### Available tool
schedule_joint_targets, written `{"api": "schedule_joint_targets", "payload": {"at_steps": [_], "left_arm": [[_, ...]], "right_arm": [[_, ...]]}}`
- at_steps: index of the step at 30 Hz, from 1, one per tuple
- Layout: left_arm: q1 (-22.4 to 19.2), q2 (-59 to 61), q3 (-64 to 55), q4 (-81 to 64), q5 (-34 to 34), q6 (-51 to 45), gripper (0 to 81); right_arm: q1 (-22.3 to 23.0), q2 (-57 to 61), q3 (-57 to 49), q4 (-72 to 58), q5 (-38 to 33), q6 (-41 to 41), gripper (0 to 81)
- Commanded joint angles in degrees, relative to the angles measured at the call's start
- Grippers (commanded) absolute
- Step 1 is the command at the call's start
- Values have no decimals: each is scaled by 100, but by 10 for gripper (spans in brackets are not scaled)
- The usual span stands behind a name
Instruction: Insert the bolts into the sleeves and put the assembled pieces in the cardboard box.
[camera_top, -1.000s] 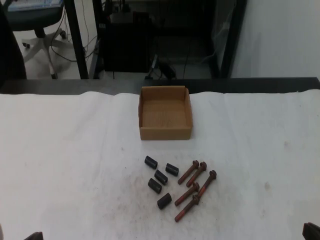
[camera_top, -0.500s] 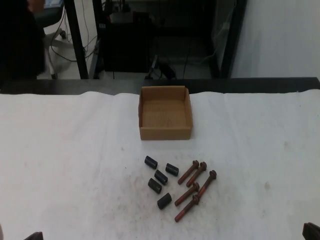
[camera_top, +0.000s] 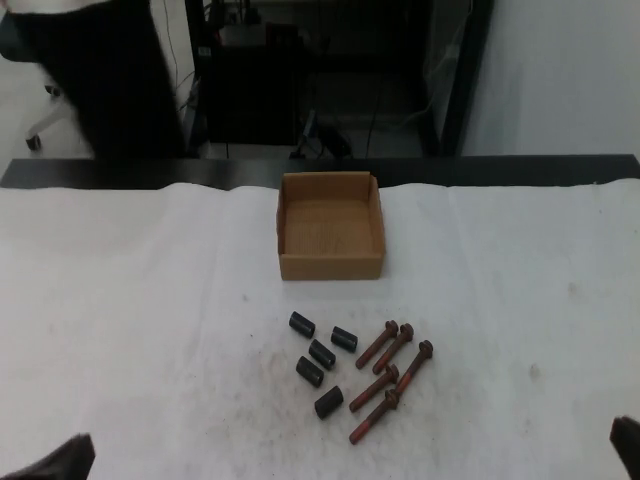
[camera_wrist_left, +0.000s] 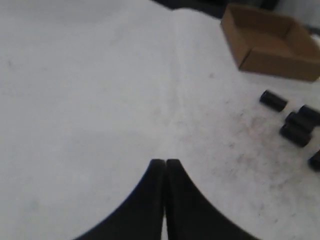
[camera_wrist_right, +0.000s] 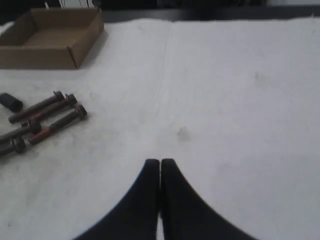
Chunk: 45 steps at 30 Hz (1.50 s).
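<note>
1. Your left gripper (camera_wrist_left: 161, 162) pokes further into the high view's lower-left corner. It and the right gripper (camera_wrist_right: 160, 161) are pinched closed, empty.
2. Bolts (camera_top: 386, 375) and sleeves (camera_top: 321, 356) sit untouched at lower centre; cardboard box (camera_top: 330, 266) is empty.

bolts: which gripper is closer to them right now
Right. The right gripper, shut, is over bare cloth on the bolts' side; the left gripper is past the sleeves, farther off.

Left gripper (camera_wrist_left: 164, 163): two smooth black fingers (camera_wrist_left: 145, 200), flaring wide from slim tips. Right gripper (camera_wrist_right: 160, 163), same black, same flare.
</note>
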Motion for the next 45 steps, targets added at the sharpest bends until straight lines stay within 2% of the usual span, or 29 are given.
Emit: {"api": "schedule_joint_targets", "payload": {"at_steps": [1, 4, 7, 10, 13, 16, 22, 23, 25, 29, 32, 35, 38, 41, 43, 45], "left_arm": [[15, 0, -53, -614, 319, -240, 3], [15, 0, -53, -1010, 531, -238, 3], [15, 0, -53, -1199, 777, -238, 3], [15, 0, -53, -1426, 1319, -238, 3], [15, 0, -53, -1596, 1829, -238, 3], [15, 0, -53, -1689, 1915, -270, 3], [15, 0, -53, -2939, 2452, -665, 3], [15, 0, -196, -2842, 2451, -596, 3], [15, 51, -558, -2249, 2451, -291, 3], [15, 833, -1461, -960, 2451, 1293, 3], [15, 1815, -2093, -644, 2272, 2186, 3], [15, 2849, -2597, -631, 1994, 2635, 3], [-2, 3958, -3093, -604, 2216, 2610, 7], [-85, 5069, -3525, -605, 2786, 2594, 72], [-165, 5645, -3776, -605, 3061, 2568, 156], [-241, 6122, -4027, -546, 3065, 2045, 249]], "right_arm": [[12, -5, -54, -830, -2, 38, 8], [12, -5, -54, -1494, -49, 802, 8], [12, -5, -54, -2078, -111, 2114, 8], [12, -5, -54, -2499, -239, 3281, 8], [12, -5, -54, -2825, -238, 3664, 8], [12, -5, -54, -3031, -357, 3980, 8], [12, -5, -54, -3197, -2010, 4472, 7], [12, -5, -54, -3225, -2254, 4481, 3], [12, -5, -54, -3221, -2694, 4480, 53], [12, 445, -172, -3221, -3169, 4333, 181], [12, 1094, -474, -3113, -3479, 3935, 256], [12, 1857, -853, -2945, -3476, 3365, 258], [12, 2597, -1344, -2841, -3446, 2661, 258], [29, 3306, -2033, -2623, -3448, 1922, 258], [107, 3734, -2506, -2200, -3441, 1239, 258], [291, 4242, -3041, -1694, -3433, 574, 258]]}}
